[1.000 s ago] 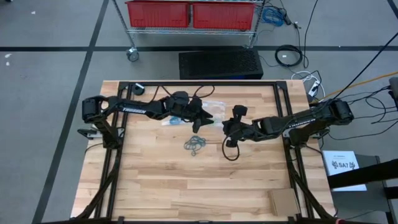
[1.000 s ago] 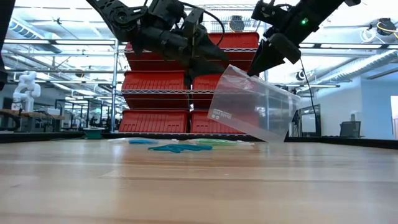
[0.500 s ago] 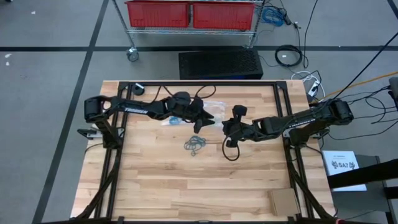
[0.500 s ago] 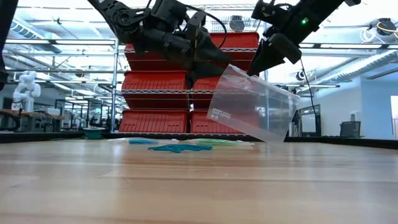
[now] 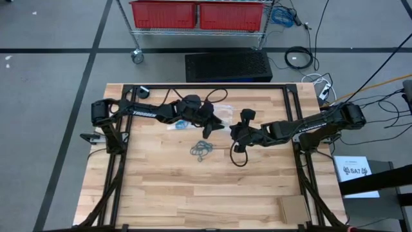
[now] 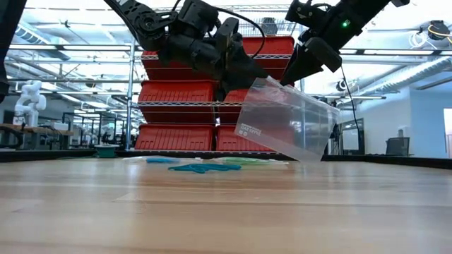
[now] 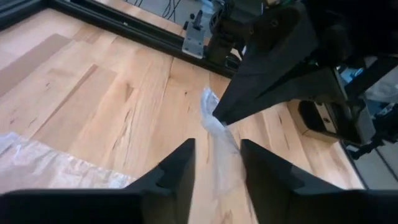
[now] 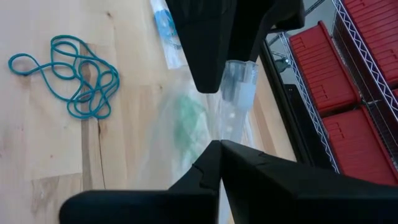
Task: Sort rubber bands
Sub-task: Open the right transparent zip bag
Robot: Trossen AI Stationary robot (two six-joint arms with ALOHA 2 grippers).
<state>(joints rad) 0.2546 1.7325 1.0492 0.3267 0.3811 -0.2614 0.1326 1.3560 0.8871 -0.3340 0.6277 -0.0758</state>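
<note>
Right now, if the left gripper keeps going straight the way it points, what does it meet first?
Most likely the rim of the clear plastic bag, which hangs from the right gripper directly between the left gripper's jaws. Depth is uncertain, but nothing else shows in between.

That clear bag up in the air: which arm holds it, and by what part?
The right gripper pinches the clear bag by its top edge. The left gripper's fingers straddle that edge, not yet shut.

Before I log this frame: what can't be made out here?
- Whether the clear bag holds any bands: low view, glare and red bins behind it.
- Count of the rubber bands: high view, too small; in the right wrist view the pile's loops overlap.
- Whether the left gripper grips the bag's edge: left wrist view, its fingers straddle the film, contact unclear.
- The right gripper: shut on the bag.
</note>
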